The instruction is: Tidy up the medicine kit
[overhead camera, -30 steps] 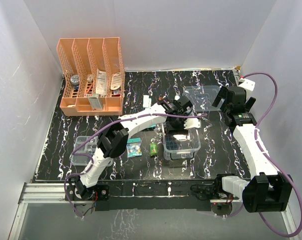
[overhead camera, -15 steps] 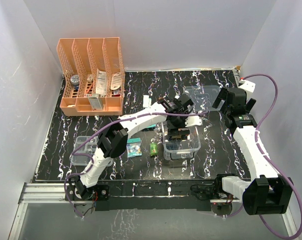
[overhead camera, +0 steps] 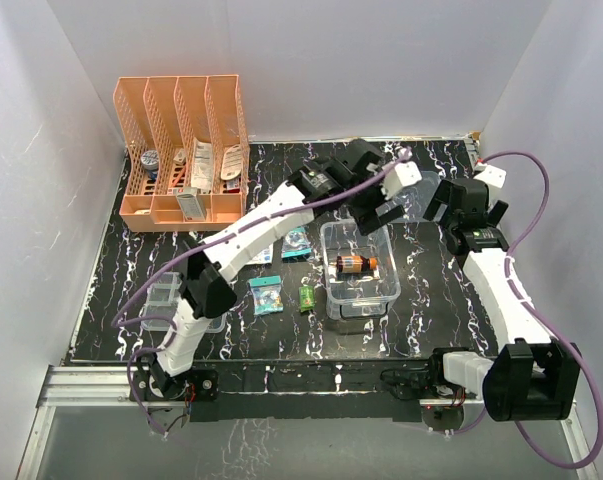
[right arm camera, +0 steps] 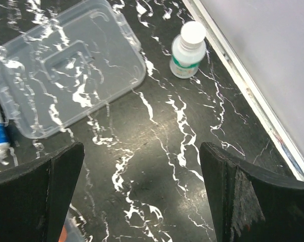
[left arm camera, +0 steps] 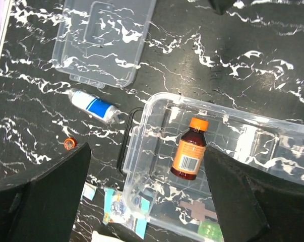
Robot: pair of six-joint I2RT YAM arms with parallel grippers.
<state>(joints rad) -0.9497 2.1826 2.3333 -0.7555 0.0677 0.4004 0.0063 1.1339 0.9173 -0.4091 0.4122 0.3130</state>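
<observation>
The medicine kit (overhead camera: 333, 296) is a deep clear box standing open at mid-table, with a red cross on its side; it also shows in the left wrist view (left arm camera: 141, 132). A brown bottle with an orange cap and label (overhead camera: 353, 265) lies inside it (left arm camera: 190, 154). The clear lid (left arm camera: 104, 40) lies flat on the table behind the kit and also shows in the right wrist view (right arm camera: 66, 65). My left gripper (overhead camera: 371, 214) hangs open and empty above the kit's far end (left arm camera: 146, 201). My right gripper (overhead camera: 468, 210) is open and empty over bare table (right arm camera: 141, 196).
A white bottle with a green label (right arm camera: 188, 49) stands by the right wall. A blue and white tube (left arm camera: 94, 105) and a small orange cap (left arm camera: 68, 144) lie near the lid. Blue sachets (overhead camera: 268, 297) and a green item (overhead camera: 307, 297) lie left of the kit. An orange rack (overhead camera: 181, 150) stands back left, a divided tray (overhead camera: 166, 300) front left.
My left gripper has lifted out of the kit and drawn back toward the far side, leaving the brown bottle lying in the box. The right arm has barely moved.
</observation>
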